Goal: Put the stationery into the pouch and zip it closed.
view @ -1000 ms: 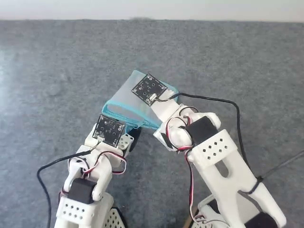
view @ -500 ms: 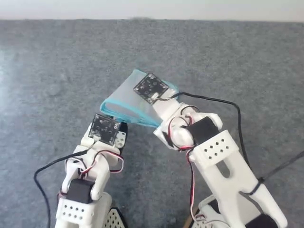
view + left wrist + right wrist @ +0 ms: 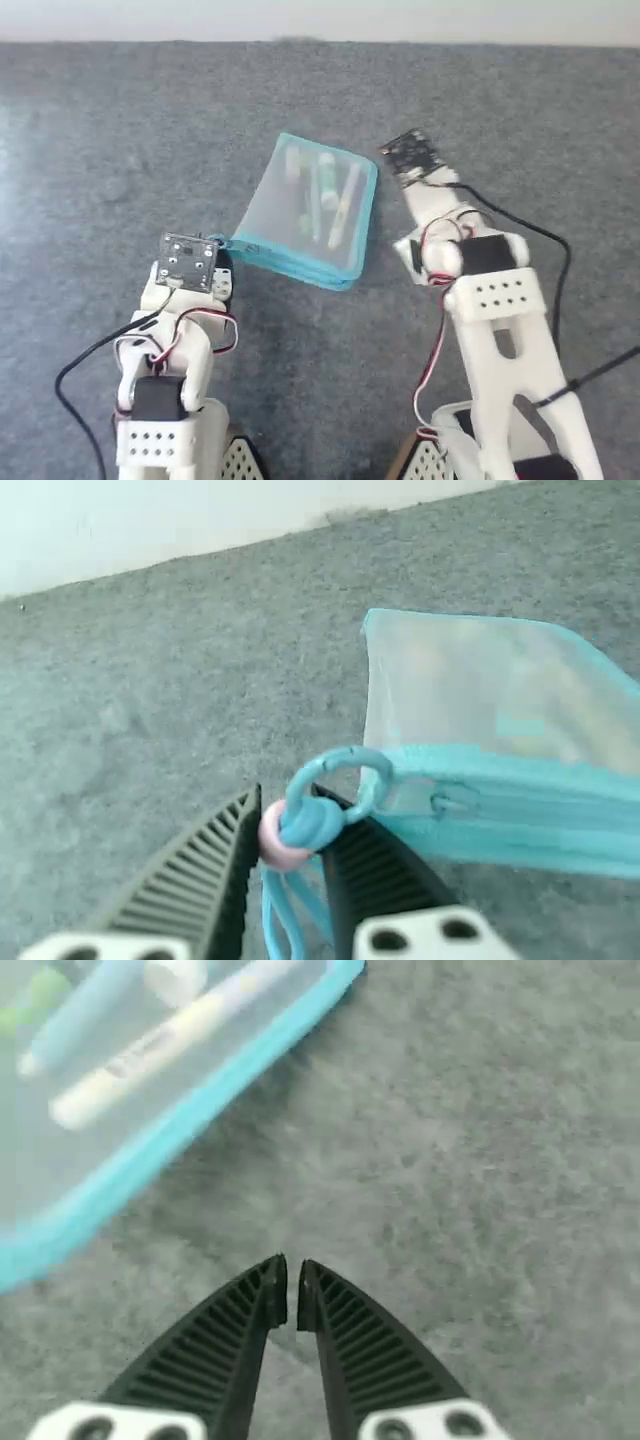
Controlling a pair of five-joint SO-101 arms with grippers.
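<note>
The pouch (image 3: 312, 208) lies flat mid-table, translucent with a teal border, and several pens (image 3: 335, 200) show through it. A teal zip pull cord (image 3: 318, 815) with a pink bead hangs off the pouch's corner ring. My left gripper (image 3: 285, 810) is shut on that cord, just off the pouch's near-left corner (image 3: 232, 243). The teal zip edge (image 3: 520, 785) runs away from the ring along the pouch (image 3: 490, 695). My right gripper (image 3: 291, 1278) is shut on nothing, over bare carpet beside the pouch's (image 3: 150, 1070) right edge; its arm (image 3: 470, 270) stands to the pouch's right.
Grey carpet (image 3: 120, 130) covers the table all round the pouch. A pale wall strip (image 3: 320, 20) runs along the far edge. Black cables (image 3: 75, 370) trail from both arms near the front.
My right arm has come off the pouch and swung to its right. My left arm has drawn back leftward with the cord, and the pouch now lies flat and uncovered.
</note>
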